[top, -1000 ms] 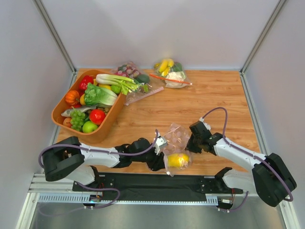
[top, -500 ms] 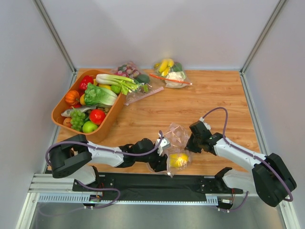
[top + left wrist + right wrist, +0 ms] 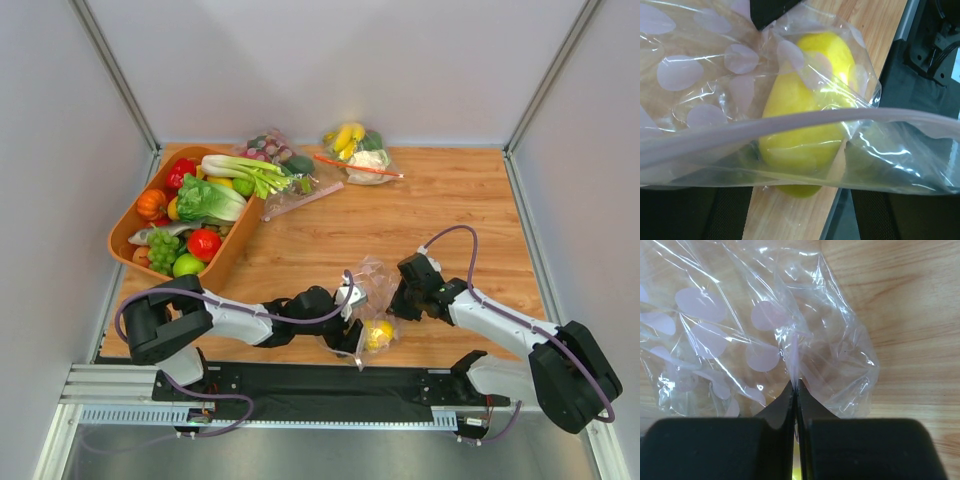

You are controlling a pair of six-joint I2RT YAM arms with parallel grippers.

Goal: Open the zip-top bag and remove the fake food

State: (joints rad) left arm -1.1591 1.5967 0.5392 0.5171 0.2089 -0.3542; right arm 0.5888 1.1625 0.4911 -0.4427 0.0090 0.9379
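Note:
The zip-top bag (image 3: pixel 371 286), clear with pale pink dots, lies crumpled near the table's front edge. A yellow lemon piece (image 3: pixel 379 333) sits inside it, also clear in the left wrist view (image 3: pixel 805 115) behind the pink zip strip (image 3: pixel 790 129). My left gripper (image 3: pixel 352 328) is open at the bag's mouth, its fingers either side of the lemon's near end (image 3: pixel 799 197). My right gripper (image 3: pixel 399 299) is shut on the bag's edge, pinching a pink strip of plastic (image 3: pixel 796 386). The leafy stalk (image 3: pixel 243 170) and green grapes (image 3: pixel 162 247) lie in the basket.
An orange basket (image 3: pixel 226 262) with lettuce, a tomato, peppers and other fake food stands at the left. A bag of dark grapes (image 3: pixel 272 148) and a bag with banana and cauliflower (image 3: pixel 357 150) lie at the back. The black front rail (image 3: pixel 320 380) is just below the bag.
My left arm has reached further right, bringing its gripper up against the bag and the lemon. The bag has bunched up a little. The right gripper has kept its hold.

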